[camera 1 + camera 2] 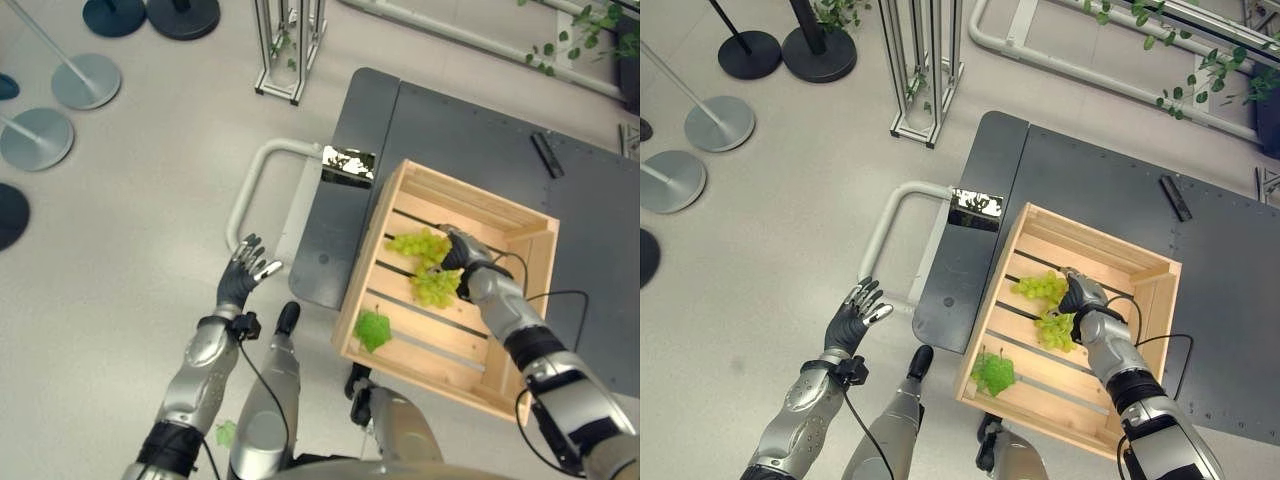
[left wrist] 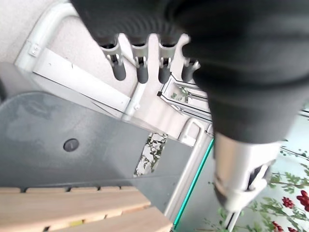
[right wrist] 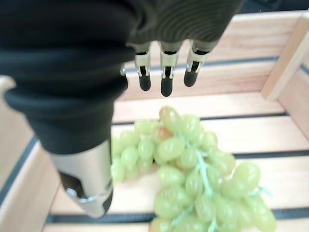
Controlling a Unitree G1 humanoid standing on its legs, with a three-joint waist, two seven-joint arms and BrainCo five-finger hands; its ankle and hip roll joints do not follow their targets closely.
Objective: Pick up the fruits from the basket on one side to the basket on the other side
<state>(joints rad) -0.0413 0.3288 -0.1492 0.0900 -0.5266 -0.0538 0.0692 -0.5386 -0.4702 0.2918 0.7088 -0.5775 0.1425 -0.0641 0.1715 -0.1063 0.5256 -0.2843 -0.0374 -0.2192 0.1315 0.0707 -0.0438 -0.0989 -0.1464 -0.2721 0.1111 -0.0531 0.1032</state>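
Right wrist view is showing our right hand [image 3: 72, 87] hovering, fingers straight, over soft, easily bruised grapes [image 3: 193, 179] lying in the wooden crate [image 1: 520, 235]; we are judging the stem safest, left hand [image 1: 240, 280] spread idle.

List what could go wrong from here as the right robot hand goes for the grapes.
1. The right robot hand hovers open over the grapes; a loose bunch could shed berries or slip when pinched.
2. The wooden crate has raised walls that a lifted bunch might catch on.
3. A green leaf lies near the crate's front edge and could be mistaken for fruit.
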